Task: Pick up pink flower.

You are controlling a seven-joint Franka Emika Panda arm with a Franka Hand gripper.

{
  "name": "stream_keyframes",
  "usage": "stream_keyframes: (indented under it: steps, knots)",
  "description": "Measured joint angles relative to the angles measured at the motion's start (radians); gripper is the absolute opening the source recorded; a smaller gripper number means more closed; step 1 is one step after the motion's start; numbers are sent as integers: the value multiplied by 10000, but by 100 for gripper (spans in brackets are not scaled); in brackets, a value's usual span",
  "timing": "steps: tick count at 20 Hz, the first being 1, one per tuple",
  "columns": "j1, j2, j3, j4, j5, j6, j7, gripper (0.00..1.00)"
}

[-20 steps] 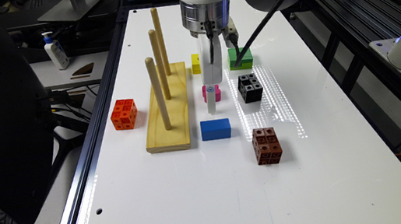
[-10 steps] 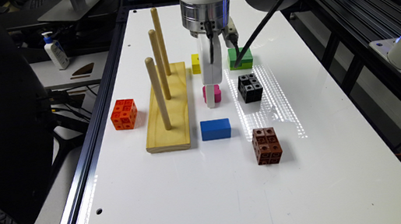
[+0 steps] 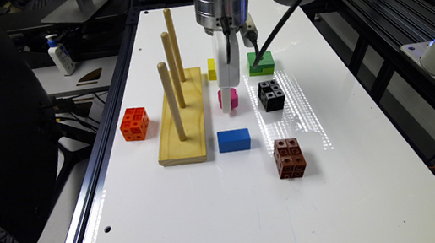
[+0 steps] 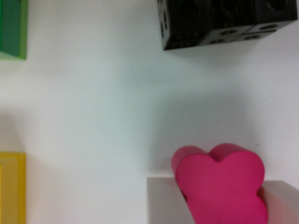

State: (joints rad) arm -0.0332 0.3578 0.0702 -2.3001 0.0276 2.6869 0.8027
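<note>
The pink flower (image 3: pixel 229 97) is a small magenta block with lobed sides, near the middle of the white table (image 3: pixel 256 218). My gripper (image 3: pixel 227 109) comes straight down from the white arm and is shut on it. In the wrist view the pink flower (image 4: pixel 222 179) sits between two pale fingers (image 4: pixel 163 200) that touch its opposite sides, close to the camera. It looks slightly raised off the table, with a faint shadow under it.
Around the flower stand a yellow cube (image 3: pixel 211 69), a green block (image 3: pixel 260 63), a black cube (image 3: pixel 271 94) and a blue block (image 3: pixel 234 140). A brown cube (image 3: pixel 289 157) sits nearer the front. A wooden peg board (image 3: pixel 181 118) and an orange cube (image 3: pixel 134 123) lie toward the exterior view's left.
The gripper's fingertips have risen over the last second, and the pink flower has come up slightly with them. The other blocks have not moved.
</note>
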Motion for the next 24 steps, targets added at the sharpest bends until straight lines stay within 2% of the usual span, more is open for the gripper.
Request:
stream_keyframes:
  steps: [3,8,13,15,20,24]
  knots:
    - [0,-442,0,-14,0,-484,0,0]
    - [0,-782,0,-30,0,-761,0,0]
    - [0,-1638,0,-38,0,-1643,1,0]
    - [0,-1774,1,-47,0,-1793,1,0]
    - [0,-1876,1,-71,0,-1825,1,0]
    - [0,-2595,1,-74,0,-2461,3,0]
